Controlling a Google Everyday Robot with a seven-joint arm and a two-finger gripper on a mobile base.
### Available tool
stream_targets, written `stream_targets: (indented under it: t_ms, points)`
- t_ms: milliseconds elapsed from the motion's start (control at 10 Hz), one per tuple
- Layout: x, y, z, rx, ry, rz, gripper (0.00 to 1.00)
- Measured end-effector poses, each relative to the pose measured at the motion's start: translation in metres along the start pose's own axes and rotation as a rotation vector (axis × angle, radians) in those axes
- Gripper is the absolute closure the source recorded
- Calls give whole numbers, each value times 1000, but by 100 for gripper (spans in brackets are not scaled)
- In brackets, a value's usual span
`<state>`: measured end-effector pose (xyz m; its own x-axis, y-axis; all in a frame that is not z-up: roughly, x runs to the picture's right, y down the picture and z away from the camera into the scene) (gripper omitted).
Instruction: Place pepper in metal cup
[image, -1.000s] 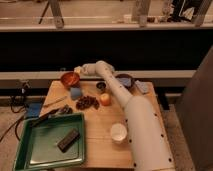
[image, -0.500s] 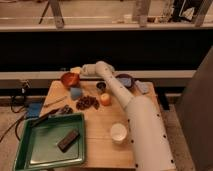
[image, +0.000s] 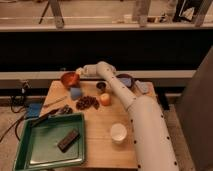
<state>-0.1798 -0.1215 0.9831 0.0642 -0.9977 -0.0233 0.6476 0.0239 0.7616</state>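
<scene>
Dim, warm indoor light with a yellowish cast all over. The white arm (image: 145, 125) and the white cup (image: 118, 132) are the brightest spots, slightly washed out. The background behind the surface (image: 97, 136) is near black. The end effector (image: 80, 71), at the far edge beside the orange bowl (image: 70, 79), is evenly lit with no glare.

Likely lab: wooden table (image: 100, 121), rail (image: 30, 77); gripper (image: 80, 71) beside orange bowl (image: 69, 80).
</scene>
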Motion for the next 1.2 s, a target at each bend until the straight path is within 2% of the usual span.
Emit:
stream_targets:
  t_ms: [300, 400, 700, 1200]
  points:
    - [1, 5, 4, -19, -16, -3, 27]
    - [2, 6, 5, -23, -19, -5, 22]
    - [2, 9, 9, -33, -28, -11, 20]
    - [0, 7, 28, -45, -40, -46, 20]
